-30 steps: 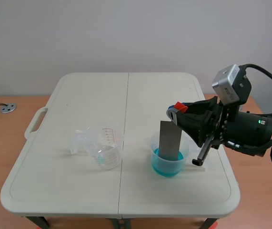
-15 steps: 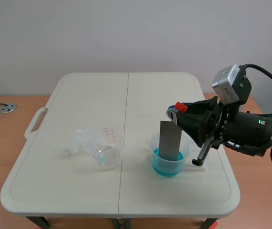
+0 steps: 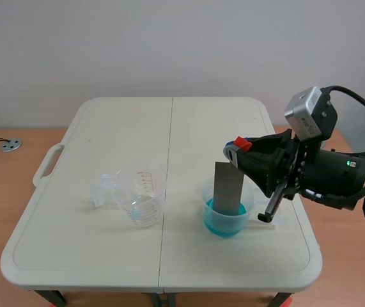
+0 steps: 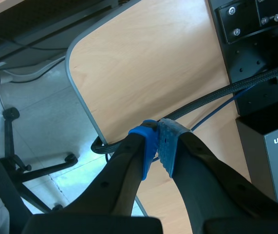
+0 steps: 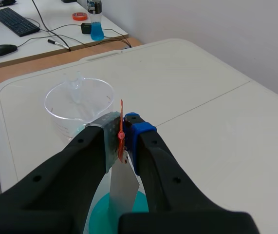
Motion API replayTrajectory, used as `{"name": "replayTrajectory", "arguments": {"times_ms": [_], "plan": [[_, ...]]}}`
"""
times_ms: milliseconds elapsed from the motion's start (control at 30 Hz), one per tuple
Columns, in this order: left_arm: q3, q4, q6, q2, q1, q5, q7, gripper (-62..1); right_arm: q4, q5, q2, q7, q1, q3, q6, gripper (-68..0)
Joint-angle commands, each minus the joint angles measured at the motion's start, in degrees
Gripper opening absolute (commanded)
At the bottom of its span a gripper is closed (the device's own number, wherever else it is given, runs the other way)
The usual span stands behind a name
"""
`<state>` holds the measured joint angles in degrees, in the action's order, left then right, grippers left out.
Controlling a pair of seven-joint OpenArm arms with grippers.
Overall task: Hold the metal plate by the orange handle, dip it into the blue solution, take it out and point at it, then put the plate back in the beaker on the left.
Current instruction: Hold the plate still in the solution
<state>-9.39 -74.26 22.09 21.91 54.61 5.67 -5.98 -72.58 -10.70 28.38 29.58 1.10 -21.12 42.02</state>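
right jaws tight on orange handle (image 5: pixel 121 127), metal plate (image 3: pixel 228 185) in blue solution (image 3: pixel 220 225); left jaws together, empty

The right arm (image 3: pixel 335 176) comes into the scene view from 3 o'clock and is held roughly level, with its wrist camera (image 3: pixel 310 115) mounted on top at 12 o'clock. The right gripper (image 3: pixel 236 147) points toward 9 o'clock with its fingers nearly together. They are clamped on the thin orange handle (image 5: pixel 121 129), a grey pad on one face and a blue pad on the other. The left gripper (image 4: pixel 158 144) has its fingers closed with nothing between them, and its blue and grey pads press face to face.
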Motion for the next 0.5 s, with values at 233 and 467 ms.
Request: {"name": "replayTrajectory", "arguments": {"times_ms": [233, 467], "plan": [[0.1, -1.0, 0.2, -0.3, 0.4, 0.3, 0.1, -58.2, -0.3, 0.3, 0.5, 0.0, 0.7, 0.0, 0.7, -66.2], [0.1, -1.0, 0.2, -0.3, 0.4, 0.3, 0.1, -58.2, -0.4, 0.2, 0.8, 0.4, 0.7, 0.0, 0.7, -66.2]]}}
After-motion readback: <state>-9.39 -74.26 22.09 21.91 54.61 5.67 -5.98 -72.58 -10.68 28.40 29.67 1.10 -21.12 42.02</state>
